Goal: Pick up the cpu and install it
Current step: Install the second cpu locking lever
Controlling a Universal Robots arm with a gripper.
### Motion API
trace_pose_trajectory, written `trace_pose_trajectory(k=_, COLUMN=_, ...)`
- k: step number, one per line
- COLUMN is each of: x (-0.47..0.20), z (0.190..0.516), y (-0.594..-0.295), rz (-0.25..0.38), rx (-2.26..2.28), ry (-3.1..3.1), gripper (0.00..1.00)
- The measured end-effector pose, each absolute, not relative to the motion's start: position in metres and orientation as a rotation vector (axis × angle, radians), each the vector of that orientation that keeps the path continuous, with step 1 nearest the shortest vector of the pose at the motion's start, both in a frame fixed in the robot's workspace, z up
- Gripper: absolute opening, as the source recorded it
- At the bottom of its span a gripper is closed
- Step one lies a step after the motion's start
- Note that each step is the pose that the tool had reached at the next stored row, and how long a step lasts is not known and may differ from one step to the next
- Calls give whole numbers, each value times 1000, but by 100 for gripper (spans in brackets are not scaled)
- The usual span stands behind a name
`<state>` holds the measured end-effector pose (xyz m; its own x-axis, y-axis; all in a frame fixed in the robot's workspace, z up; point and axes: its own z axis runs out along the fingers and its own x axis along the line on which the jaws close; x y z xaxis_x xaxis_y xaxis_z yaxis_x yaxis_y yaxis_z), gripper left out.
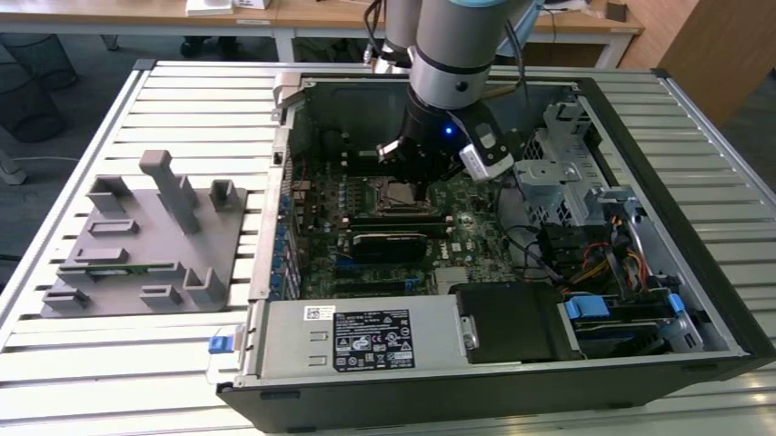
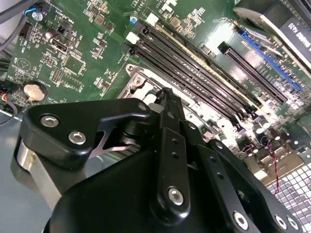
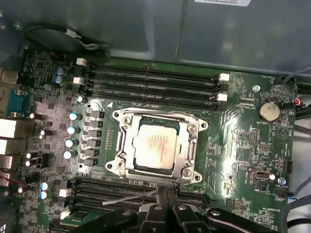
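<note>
First wrist view: we find the cpu [image 3: 154, 146] seated in the socket [image 3: 192, 160] mid-motherboard. Our pincer [image 3: 165, 190] hovers beside the socket frame, fingers together, holding nothing. We judge placement done; next calls for securing the retention frame.

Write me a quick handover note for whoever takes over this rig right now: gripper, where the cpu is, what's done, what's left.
Gripper: inside the open computer case, over the motherboard, its tip at the edge of the socket frame; holding nothing.
Cpu: lying flat in the socket, silver top up, apart from the gripper.
Done: cpu appears placed in the socket.
Left: whether it is fully seated cannot be told from here; check that.
</note>
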<state>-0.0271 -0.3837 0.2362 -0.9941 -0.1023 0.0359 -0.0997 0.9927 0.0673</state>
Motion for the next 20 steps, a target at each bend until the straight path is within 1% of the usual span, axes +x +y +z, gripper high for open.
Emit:
trace_pose_trajectory(k=5, x=-27, z=236, y=-386, rz=-102, rx=157, ry=-3097, gripper=11)
trace_pose_trajectory(k=12, x=-28, z=236, y=-397, rz=-110, rx=156, ry=-3087, gripper=11)
trace_pose_trajectory(k=20, x=-42, z=233, y=-398, rz=-122, rx=156, ry=-3077, gripper=11)
